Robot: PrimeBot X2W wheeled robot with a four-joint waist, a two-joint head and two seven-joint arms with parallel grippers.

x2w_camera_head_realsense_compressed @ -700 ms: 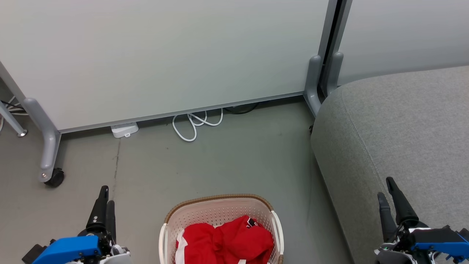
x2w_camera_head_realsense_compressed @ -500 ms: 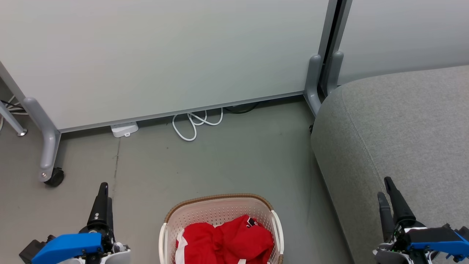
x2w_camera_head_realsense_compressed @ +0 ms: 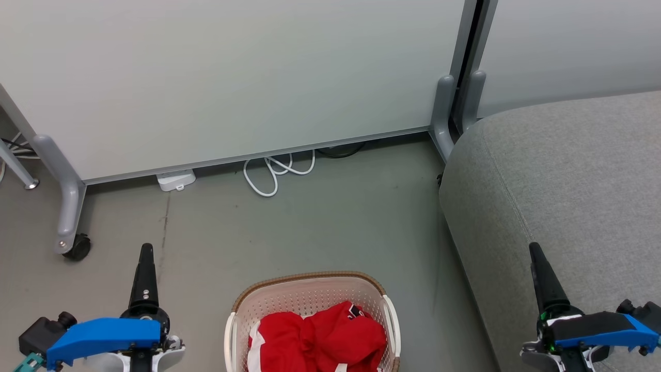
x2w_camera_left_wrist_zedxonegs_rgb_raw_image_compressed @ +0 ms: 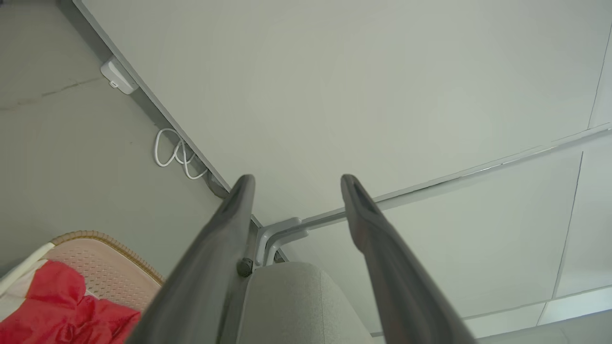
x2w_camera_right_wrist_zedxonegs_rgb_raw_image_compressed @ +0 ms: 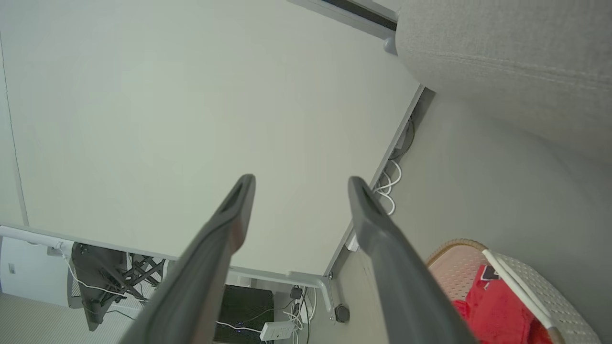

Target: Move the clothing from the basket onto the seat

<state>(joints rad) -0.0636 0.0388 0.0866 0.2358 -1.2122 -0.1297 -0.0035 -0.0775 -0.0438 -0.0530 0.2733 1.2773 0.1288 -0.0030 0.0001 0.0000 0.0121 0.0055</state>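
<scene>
**Red clothes wait in the basket, both pincers open**

The soft red clothes with white trim [x2w_camera_head_realsense_compressed: 320, 341] lie in a heap inside the cream plastic basket with a brown rim [x2w_camera_head_realsense_compressed: 310, 276]. The basket sits on the grey floor [x2w_camera_head_realsense_compressed: 320, 227], just beside the big grey cloth seat [x2w_camera_head_realsense_compressed: 568, 170]. Nothing is on the seat yet.

The left gripper [x2w_camera_head_realsense_compressed: 146, 253] hangs over the floor to the left of the basket. The right gripper [x2w_camera_head_realsense_compressed: 534, 253] hangs over the edge of the seat. In the wrist views each one's fingers are spread apart with nothing between them.

What could go wrong? The clothes are bunched up together, so one grab may pull up more than one piece. A finger could catch in a hole in the basket wall. The basket looks light, so it might lift or tip. A loose piece could slip off and land on the floor before it gets to the seat.

A moment ago each gripper showed two fingers side by side in the head view. Now both wrists have turned, so one finger hides the other. The basket and clothes have not moved.
</scene>
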